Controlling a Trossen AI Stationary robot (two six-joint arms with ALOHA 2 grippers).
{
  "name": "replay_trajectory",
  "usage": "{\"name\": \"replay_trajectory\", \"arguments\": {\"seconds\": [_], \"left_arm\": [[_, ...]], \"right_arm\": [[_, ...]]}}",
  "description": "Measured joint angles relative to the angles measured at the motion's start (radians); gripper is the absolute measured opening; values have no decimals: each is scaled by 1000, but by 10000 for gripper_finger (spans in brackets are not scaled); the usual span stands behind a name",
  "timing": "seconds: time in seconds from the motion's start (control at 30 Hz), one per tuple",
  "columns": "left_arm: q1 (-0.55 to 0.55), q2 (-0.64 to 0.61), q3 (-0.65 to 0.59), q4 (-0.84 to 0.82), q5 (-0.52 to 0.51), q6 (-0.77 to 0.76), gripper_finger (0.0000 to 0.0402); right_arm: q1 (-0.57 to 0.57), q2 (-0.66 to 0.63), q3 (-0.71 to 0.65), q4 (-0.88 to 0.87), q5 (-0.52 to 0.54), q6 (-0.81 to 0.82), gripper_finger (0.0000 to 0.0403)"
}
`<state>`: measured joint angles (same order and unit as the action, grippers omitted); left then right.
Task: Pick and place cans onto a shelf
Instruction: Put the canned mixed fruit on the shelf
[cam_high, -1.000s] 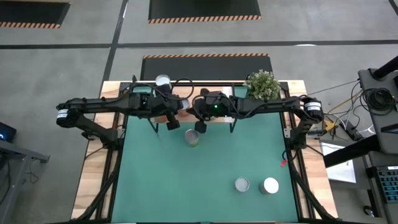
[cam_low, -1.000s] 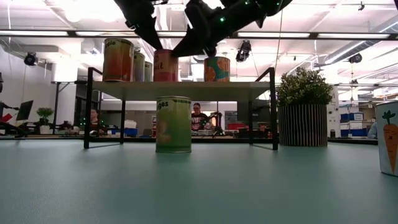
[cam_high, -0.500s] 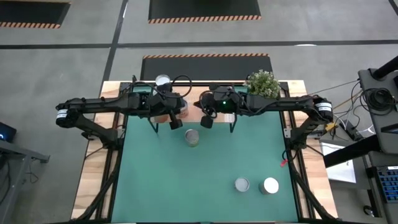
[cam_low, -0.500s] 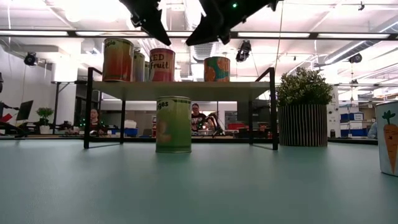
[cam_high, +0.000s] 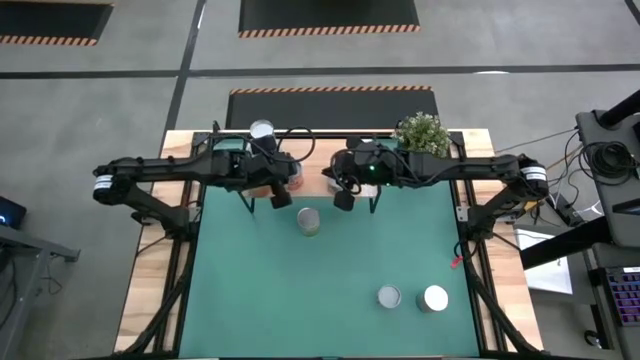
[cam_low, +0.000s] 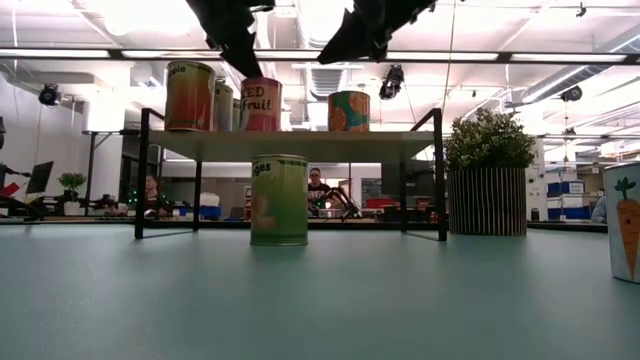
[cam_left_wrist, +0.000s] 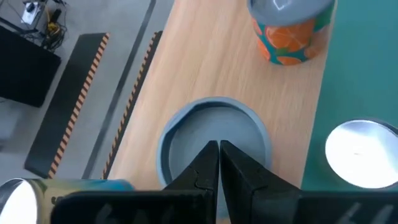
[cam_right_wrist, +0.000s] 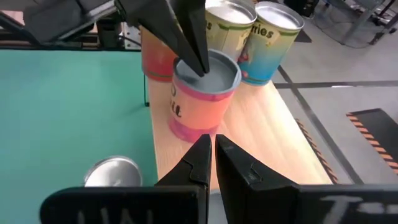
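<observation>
High view, left arm: you have the left gripper (cam_high: 280, 199) at the shelf's (cam_high: 310, 178) front edge, jaws together, holding nothing.
High view, right arm: the right gripper (cam_high: 343, 200) hangs beside it, also at the front edge, jaws together and empty.
High view, worktop: a green can (cam_high: 309, 221) stands on the green mat (cam_high: 250, 290) just in front of the shelf; two more cans (cam_high: 389, 297) (cam_high: 435, 298) sit side by side near the mat's front right. A potted plant (cam_high: 421, 135) stands at the shelf's right end.
Low view, shelf: you see five cans on the board: an orange can (cam_low: 189, 96) at the left end, two half hidden behind it, a pink can (cam_low: 261, 104), and an orange-and-teal can (cam_low: 348, 111).
Low view, grippers: both come in from above; the left one's tips sit just over the pink can's top.
Low view, mat: the green can stands upright before the shelf; a carrot-label can (cam_low: 622, 221) shows at the right edge.
Left wrist view: your closed fingers (cam_left_wrist: 203, 165) point down onto the pink can's grey lid; whether they touch it I cannot tell.
Right wrist view: closed fingers (cam_right_wrist: 200, 160) aim at the pink can, apart from it; two cans stand behind it.
</observation>
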<state>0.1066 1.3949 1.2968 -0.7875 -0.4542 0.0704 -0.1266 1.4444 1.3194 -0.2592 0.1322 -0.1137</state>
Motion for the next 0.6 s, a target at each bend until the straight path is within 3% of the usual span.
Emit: {"name": "replay_trajectory", "arguments": {"seconds": [0.3, 0.6], "left_arm": [[0, 39, 0, 87, 23, -47, 0], [-4, 41, -2, 116, 31, -220, 0]], "right_arm": [[13, -10, -14, -4, 1, 11, 13], [13, -10, -14, -6, 1, 10, 13]]}}
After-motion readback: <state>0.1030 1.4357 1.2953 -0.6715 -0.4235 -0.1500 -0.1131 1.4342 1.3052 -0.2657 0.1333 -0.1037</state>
